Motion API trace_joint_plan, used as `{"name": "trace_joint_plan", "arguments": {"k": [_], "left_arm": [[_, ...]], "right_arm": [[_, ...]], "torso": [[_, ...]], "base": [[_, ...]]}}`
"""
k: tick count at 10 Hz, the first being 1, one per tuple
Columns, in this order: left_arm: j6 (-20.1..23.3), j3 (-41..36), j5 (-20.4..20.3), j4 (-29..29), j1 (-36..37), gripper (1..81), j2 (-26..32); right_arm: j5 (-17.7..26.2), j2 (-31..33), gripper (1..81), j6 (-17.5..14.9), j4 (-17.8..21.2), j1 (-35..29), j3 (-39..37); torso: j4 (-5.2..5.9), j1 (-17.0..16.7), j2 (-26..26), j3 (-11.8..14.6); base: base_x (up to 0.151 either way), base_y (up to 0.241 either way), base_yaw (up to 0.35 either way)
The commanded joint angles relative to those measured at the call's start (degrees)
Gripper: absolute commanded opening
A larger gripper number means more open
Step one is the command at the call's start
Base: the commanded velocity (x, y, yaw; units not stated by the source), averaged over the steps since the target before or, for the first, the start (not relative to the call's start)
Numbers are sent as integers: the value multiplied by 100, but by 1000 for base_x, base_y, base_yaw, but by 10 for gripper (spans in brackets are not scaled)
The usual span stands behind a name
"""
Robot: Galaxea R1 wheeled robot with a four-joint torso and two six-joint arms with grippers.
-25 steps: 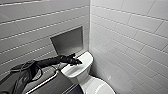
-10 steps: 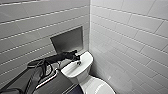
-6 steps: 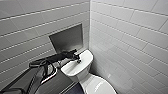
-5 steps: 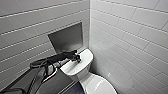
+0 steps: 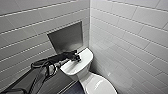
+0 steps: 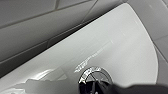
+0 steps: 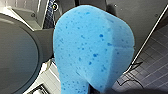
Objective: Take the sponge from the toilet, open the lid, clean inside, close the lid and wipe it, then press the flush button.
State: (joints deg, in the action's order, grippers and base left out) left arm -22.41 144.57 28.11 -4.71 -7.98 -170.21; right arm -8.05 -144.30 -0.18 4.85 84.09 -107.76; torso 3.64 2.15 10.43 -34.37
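The white toilet (image 5: 86, 75) stands in the corner with its glossy lid (image 5: 98, 86) down. My left arm reaches in over the tank top, and my left gripper (image 5: 77, 58) is shut and right at the flush button. In the left wrist view the flush button (image 6: 96, 74) is a dark round disc in a shiny ring, and the dark gripper tip (image 6: 100, 88) rests against its near edge. The bright blue sponge (image 7: 92, 47) looms close in the right wrist view, pinched at its lower end by my right gripper (image 7: 98, 90).
A flat grey panel sits in the tiled wall just behind the tank. The tiled side wall (image 5: 130, 42) stands close on the toilet's right. Dark tiled floor (image 7: 152, 62) lies under the right arm.
The left gripper has stayed at the middle of the tank top, shifting only slightly. The head view itself has drifted a little.
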Motion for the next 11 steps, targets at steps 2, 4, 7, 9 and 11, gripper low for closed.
{"name": "trace_joint_plan", "arguments": {"k": [2,4,7,9,11], "left_arm": [[17,283,98,224,943,10,-225],[17,590,98,488,856,10,-479],[17,652,124,489,846,10,-454],[17,590,151,418,934,10,-374],[8,-7,168,172,1109,10,-14]], "right_arm": [[453,83,10,-8,60,25,134],[453,48,10,-8,51,51,125],[453,-5,10,-8,60,25,81],[453,-14,10,-8,60,25,64],[453,-14,10,-8,60,16,64]], "torso": [[0,0,0,-57],[0,2,0,-88],[0,0,0,-88],[0,0,0,-88],[0,2,0,-88]], "base": [[0,0,0],[0,0,0],[0,0,0],[0,0,0],[0,0,0]]}}
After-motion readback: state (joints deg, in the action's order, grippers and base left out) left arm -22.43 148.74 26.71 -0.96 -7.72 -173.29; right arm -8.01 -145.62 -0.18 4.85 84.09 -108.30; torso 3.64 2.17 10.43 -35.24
